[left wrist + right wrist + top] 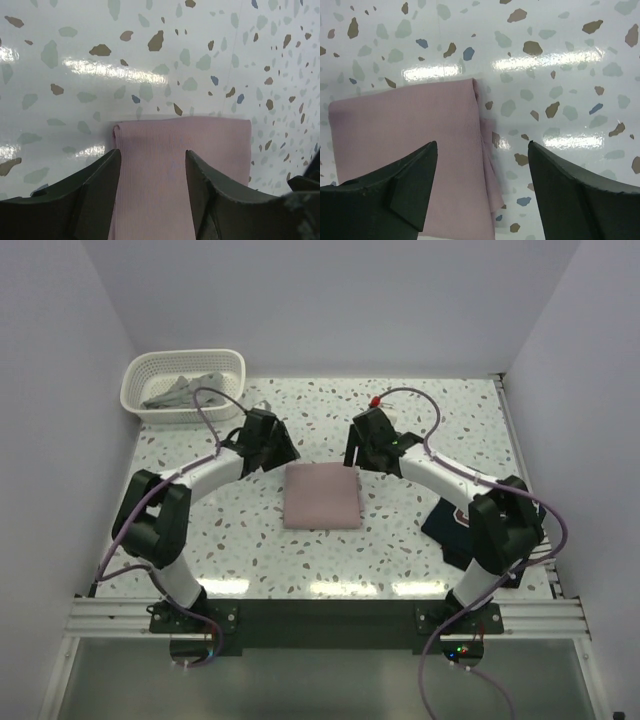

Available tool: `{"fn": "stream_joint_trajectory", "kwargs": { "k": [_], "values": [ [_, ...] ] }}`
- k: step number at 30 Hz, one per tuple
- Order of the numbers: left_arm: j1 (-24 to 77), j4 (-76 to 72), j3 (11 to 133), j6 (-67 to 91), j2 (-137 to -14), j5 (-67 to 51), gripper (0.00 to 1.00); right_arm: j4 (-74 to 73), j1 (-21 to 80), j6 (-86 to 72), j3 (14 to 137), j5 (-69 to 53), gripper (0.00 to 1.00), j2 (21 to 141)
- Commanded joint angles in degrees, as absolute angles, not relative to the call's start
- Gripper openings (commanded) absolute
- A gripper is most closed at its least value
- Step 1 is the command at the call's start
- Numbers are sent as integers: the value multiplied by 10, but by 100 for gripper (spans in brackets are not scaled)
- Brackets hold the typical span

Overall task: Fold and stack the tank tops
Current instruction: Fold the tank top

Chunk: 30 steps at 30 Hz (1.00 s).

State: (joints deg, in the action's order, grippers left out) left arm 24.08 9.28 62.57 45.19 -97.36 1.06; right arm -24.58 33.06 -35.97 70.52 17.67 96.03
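Jaws of both grippers stood wide apart and held nothing. Seen from above, with twelve o'clock at the far edge of the terrazzo table [420,430], the dusty pink tank top [320,497] lay folded into a neat, flat rectangle at the table's centre. The left gripper [152,162] hung at the eleven o'clock corner of that rectangle and the right gripper [481,150] at its one o'clock corner. In the left wrist view the pink ribbed cloth ran up between the two dark fingers [95,190] to a straight folded far edge with a small rolled corner at its left end. In the right wrist view one finger lay over the cloth and the other over bare table, and the cloth's layered side edge ran down between them. No fingertip touched the cloth. The navy tank top [452,523] lay at about four o'clock, well apart from the pink one and partly hidden under the right arm, with a bit of white and red showing. The white lattice basket [136,387] sat at the ten o'clock corner, and the grey tank top [185,390] lay crumpled inside it.
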Motion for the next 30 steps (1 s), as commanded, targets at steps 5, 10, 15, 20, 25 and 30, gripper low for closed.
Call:
{"fn": "stream_joint_trajectory", "kwargs": {
  "k": [5,10,15,20,25,30],
  "values": [
    [215,82,696,418,-944,22,60,-283,330,-328,763,193,76,939],
    [225,114,640,439,-902,26,55,-272,346,-375,671,165,73,897],
    [245,99,575,430,-884,21,48,-238,383,-431,561,165,69,841],
    [265,102,569,417,-900,18,45,-214,439,-489,480,183,67,791],
    [311,115,583,396,-921,55,42,-201,504,-549,438,200,66,768],
    [331,113,585,390,-943,68,41,-168,513,-577,410,199,58,790]
  ]
}}
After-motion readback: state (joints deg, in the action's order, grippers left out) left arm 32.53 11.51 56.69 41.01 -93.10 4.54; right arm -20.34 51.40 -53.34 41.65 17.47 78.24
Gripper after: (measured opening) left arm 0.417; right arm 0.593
